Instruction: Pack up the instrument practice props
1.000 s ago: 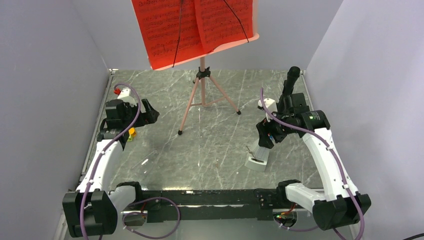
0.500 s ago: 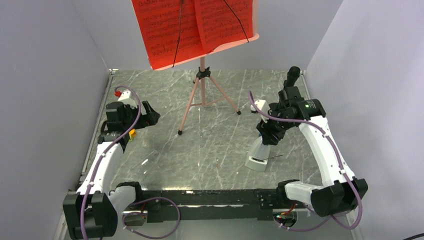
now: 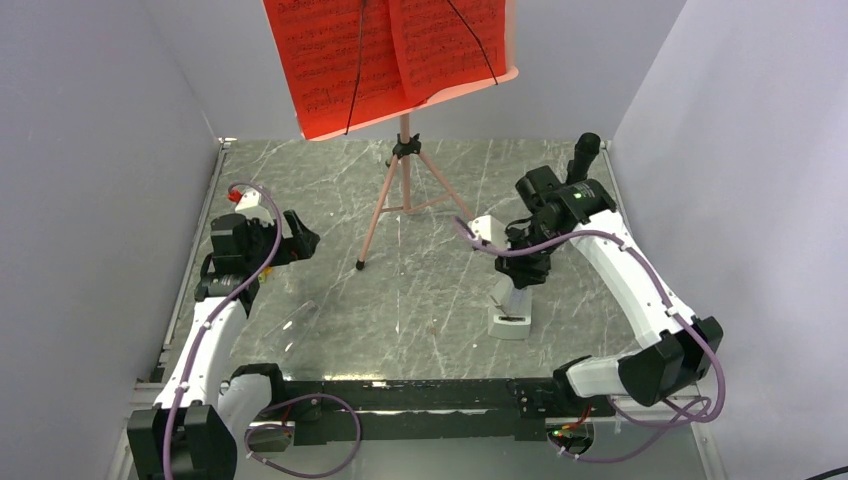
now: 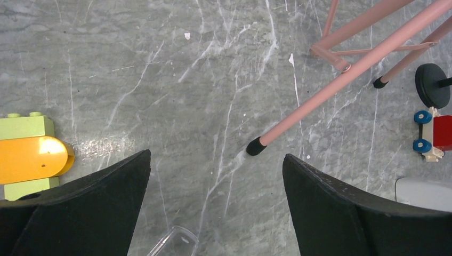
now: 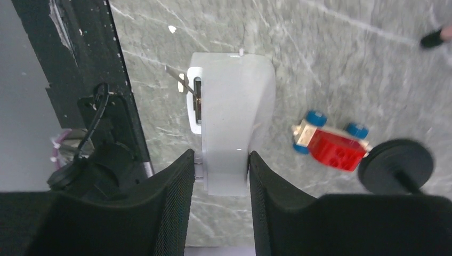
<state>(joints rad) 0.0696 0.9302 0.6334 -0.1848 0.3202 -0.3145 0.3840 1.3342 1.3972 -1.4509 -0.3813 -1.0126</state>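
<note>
Between the right fingers (image 5: 160, 208), the narrow end of the white metronome (image 5: 232, 106) on the table (image 3: 420, 290); snug along both flanks, already pinching. Best to keep the squeeze even, then lift straight. Just beside, a red toy car (image 5: 333, 144) and a black disc foot (image 5: 397, 165), worth avoiding. Farther off, left fingers (image 4: 80, 208) spread wide and empty near a foot of the pink music stand (image 4: 330, 88), red sheet music (image 3: 380, 55) up on its desk.
</note>
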